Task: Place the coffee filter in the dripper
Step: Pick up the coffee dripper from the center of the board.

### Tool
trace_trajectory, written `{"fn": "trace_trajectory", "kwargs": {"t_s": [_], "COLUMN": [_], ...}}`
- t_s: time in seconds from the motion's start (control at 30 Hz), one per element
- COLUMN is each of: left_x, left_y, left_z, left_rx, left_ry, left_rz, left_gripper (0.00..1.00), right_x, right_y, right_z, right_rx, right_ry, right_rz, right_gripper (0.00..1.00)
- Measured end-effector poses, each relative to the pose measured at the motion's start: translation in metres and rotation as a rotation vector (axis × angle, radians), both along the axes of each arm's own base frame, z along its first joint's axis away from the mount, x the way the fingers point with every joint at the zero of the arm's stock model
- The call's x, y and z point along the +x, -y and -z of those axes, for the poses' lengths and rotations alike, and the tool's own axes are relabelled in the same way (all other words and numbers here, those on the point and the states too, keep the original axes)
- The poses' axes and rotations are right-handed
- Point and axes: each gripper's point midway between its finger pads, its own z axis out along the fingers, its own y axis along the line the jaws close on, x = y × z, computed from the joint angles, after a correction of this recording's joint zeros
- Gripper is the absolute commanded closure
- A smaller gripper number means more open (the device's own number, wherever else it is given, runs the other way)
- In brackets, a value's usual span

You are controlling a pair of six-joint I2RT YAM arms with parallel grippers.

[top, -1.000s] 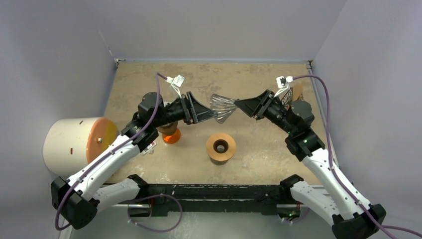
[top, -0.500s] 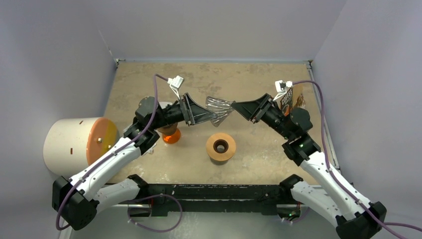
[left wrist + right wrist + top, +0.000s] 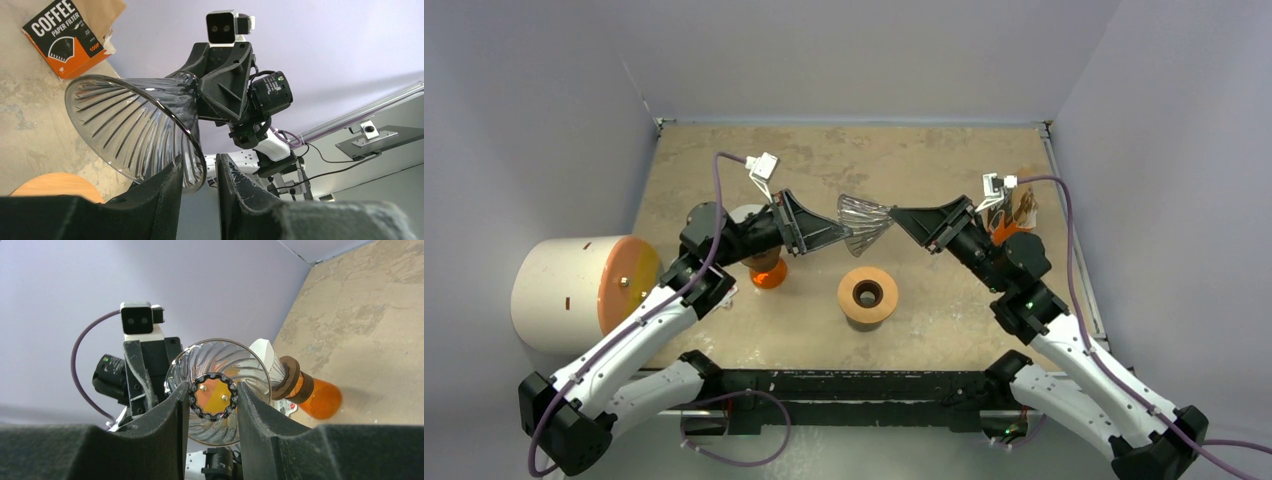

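1. The right fingers are closed on the narrow outlet end of the dripper, with 1 finger on each side of its dark beaded ring. The clear ribbed glass cone lies sideways in the air between the 2 arms, above the bench.
2. The left fingers straddle the wide rim of the same cone, 1 on each side of the wall. A sliver of daylight shows beside the rim, so I cannot tell whether they pinch it or only sit close around it.
3. The dripper is stiff, smooth, breakable glass. I judge it slippery under hard fingers, and 2 grips pulling against each other could crack it or twist it loose.
4. Below both pairs of fingers, a wooden collar ring lies flat on the bench, apart from the glass.
5. Behind the left fingers, beside that arm's wrist, is an orange glass vessel with a brown collar. The coffee filter, a pale paper cone, sits in its mouth, and neither pair of fingers touches it.
6. The filter is likely very light, limp and easily crushed. A gentle pinch on its upper wall near the rim looks like the best hold, and that would need 1 pair of fingers freed.
7. Beyond the right fingers, by that arm's wrist, the black-and-orange filter packet lies on the bench.
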Motion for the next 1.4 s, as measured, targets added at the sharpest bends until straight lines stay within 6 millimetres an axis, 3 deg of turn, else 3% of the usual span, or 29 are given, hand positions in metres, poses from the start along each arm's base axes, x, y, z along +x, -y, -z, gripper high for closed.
{"fn": "trace_trajectory", "kwargs": {"t_s": [0.63, 0.87, 1.0, 1.4], "left_x": [0.0, 0.002, 0.006, 0.007], "left_y": [-0.005, -0.005, -0.006, -0.007], "left_z": [-0.005, -0.005, -0.002, 0.001], "left_rx": [-0.001, 0.0, 0.005, 0.018], "left_ry": [0.051, 0.053, 0.043, 0.037], "left_rz": [-0.031, -0.041, -0.06, -0.064], "left_gripper": [0.79, 1.0, 1.0, 1.0], "right_x": [-0.003, -0.003, -0.002, -0.003], "right_y": [-0.009, -0.015, -0.014, -0.013], "right_z": [0.0, 0.003, 0.001, -0.001], "right_rx": [0.049, 0.046, 0.047, 0.052], "right_ry": [-0.034, -0.044, -0.033, -0.032], "right_rz": [0.008, 0.006, 0.017, 0.018], "right_gripper": [0.88, 0.88, 0.87, 0.47]}}
